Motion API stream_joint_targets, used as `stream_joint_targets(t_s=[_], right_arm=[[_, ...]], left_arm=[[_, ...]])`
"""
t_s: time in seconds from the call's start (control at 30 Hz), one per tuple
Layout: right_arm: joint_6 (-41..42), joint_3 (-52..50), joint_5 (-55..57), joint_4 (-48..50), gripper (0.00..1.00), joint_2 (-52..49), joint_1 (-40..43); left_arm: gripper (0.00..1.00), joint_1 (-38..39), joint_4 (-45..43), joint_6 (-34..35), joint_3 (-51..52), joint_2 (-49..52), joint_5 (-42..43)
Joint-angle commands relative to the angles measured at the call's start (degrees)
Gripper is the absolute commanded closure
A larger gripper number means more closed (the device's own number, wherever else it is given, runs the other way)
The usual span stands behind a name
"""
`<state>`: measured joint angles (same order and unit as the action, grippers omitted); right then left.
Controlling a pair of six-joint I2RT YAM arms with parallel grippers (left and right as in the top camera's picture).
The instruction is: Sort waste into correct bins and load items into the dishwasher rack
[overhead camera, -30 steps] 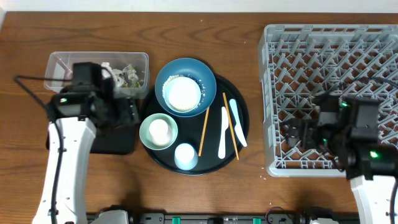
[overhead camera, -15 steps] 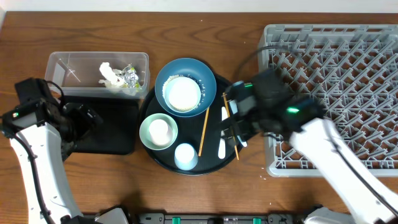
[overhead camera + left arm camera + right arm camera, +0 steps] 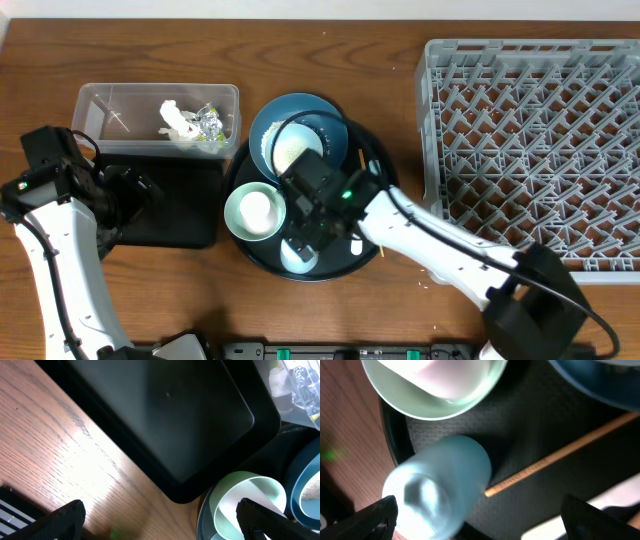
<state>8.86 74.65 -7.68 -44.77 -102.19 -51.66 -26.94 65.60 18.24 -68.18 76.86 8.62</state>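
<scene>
My right gripper (image 3: 303,232) hangs open over the round black tray (image 3: 250,262), right above a small pale cup (image 3: 296,258). In the right wrist view the cup (image 3: 440,490) lies between the spread fingers (image 3: 375,517), close to the left one, with a chopstick (image 3: 560,455) and a pale spoon (image 3: 600,505) beside it. The pale green bowl (image 3: 255,210) and the dark blue dish (image 3: 298,135) sit on the same tray. My left gripper (image 3: 140,188) is open and empty at the black rectangular tray (image 3: 175,225). White tissue (image 3: 178,118) and a shiny wrapper (image 3: 208,122) lie in the clear tub (image 3: 100,105).
The grey dishwasher rack (image 3: 535,150) fills the right side of the table. My right arm stretches from the bottom right across the round tray and hides most of the chopsticks and spoons. In the left wrist view the green bowl (image 3: 250,505) is by the right finger.
My right arm has swung from the rack leftward over the round tray. The left arm pulled back from the clear tub and its jaws opened wider.
</scene>
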Motion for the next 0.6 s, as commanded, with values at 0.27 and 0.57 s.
stream_joint_targets(t_s=[0.27,0.57], right_arm=[[3.56,1.33,1.44,1.62,0.01,-2.84,-4.96],[3.54,1.36,1.9,1.88,0.01,-2.84,-5.62]], left_arm=[[0.02,-0.26,0.09,0.76,-0.28,-0.13,-0.33],[0.02,-0.26,0.09,0.76,-0.28,-0.13,-0.33]])
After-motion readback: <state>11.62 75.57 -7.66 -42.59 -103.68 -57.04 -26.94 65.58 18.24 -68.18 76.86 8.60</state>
